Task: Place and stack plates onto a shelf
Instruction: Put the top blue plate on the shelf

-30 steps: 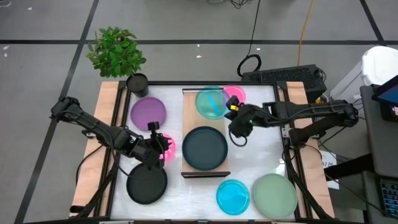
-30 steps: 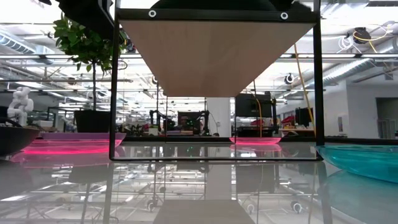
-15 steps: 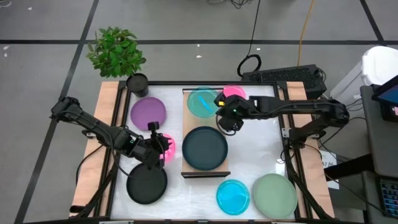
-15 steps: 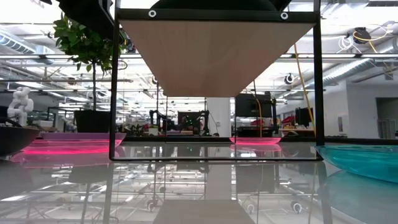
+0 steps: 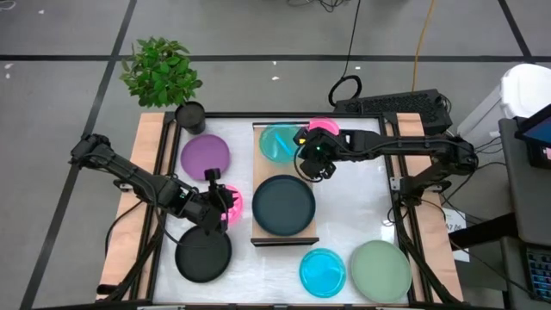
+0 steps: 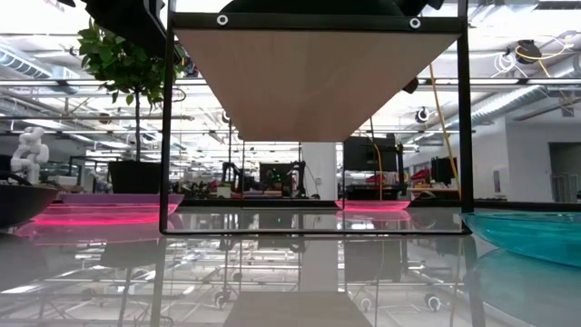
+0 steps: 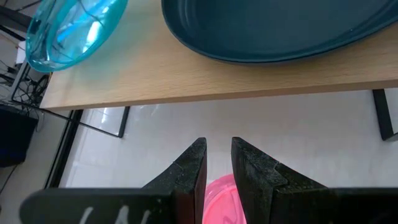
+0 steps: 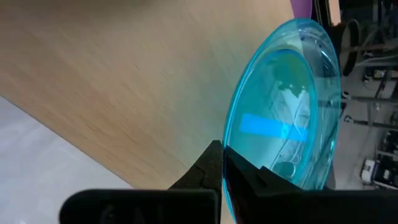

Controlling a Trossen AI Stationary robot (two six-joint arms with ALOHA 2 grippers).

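The right pincer (image 5: 308, 148) has carried the cyan plate (image 5: 279, 142) farther over the shelf (image 5: 261, 185), clenched on its rim. The left pincer (image 5: 219, 205) hovers empty above the pink plate (image 5: 232, 203) beside the shelf.

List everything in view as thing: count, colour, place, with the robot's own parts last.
shelf: one, light wood, middle of the table.
cyan plate: one, translucent, far end of the shelf, rim pinched by the right gripper.
dark teal plate: one, near half of the shelf.
purple plate: one, table, left of the shelf.
pink plates: two; one under the left gripper, one beyond the right gripper.
black plate: one, near left of the table.
second cyan plate: one, near edge.
sage-green plate: one, near right corner.
plant: one, green, dark pot, far left corner.
left gripper: part open, empty, above the pink plate.
right gripper: shut on the cyan plate.
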